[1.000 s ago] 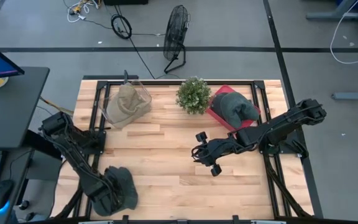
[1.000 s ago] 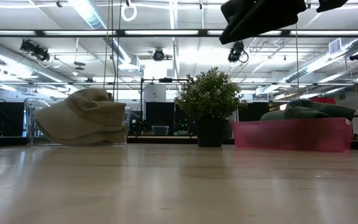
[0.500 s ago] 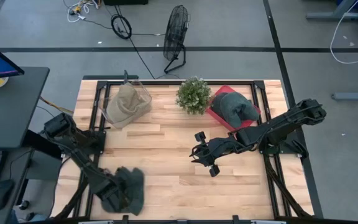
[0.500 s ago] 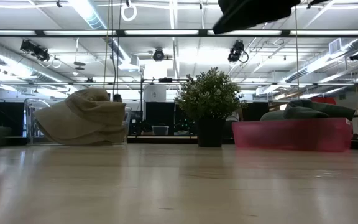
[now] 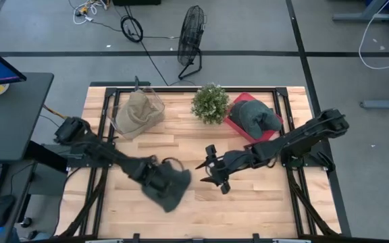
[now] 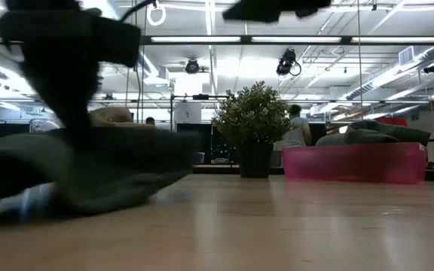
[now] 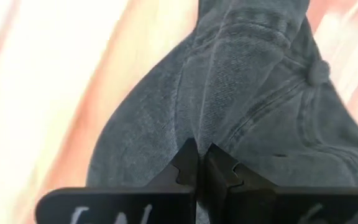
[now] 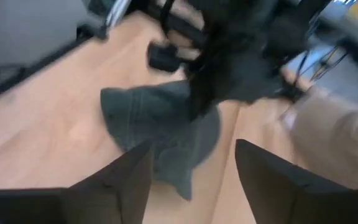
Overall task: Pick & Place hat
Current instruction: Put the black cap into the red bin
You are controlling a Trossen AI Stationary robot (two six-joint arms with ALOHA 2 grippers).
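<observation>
A dark grey denim hat (image 5: 169, 187) is spread low over the table's near middle, left of centre, and shows blurred in the low view (image 6: 74, 177). My left gripper (image 5: 151, 174) is above it and shut on its cloth (image 7: 197, 163). My right gripper (image 5: 212, 171) stands open to the hat's right, higher up, touching nothing; its wrist view looks between its fingers (image 8: 191, 174) at the hat (image 8: 160, 134). A beige hat (image 5: 138, 111) lies in a clear bin at the far left. Another grey hat (image 5: 255, 115) lies in a red tray. My left gripper pinches a raised fold of the hat's crown cloth (image 7: 199, 134) between its two shut fingers, some way from the top button (image 7: 319, 71). The fingers come from above, slanting toward the table's right. The hat hangs slack below them, its lower edge (image 6: 89, 207) at the table top.
A potted plant (image 5: 210, 102) stands at the far middle between the clear bin (image 5: 150, 101) and the red tray (image 5: 238, 125). Bare wood lies between the hat and my right gripper and along the near right. A person (image 6: 298, 128) shows in the room behind.
My left gripper has swung from the table's near left corner toward the middle, taking the dark grey hat along; the hat now trails spread out beneath it. My right gripper has shifted a little toward the left, nearer the hat.
</observation>
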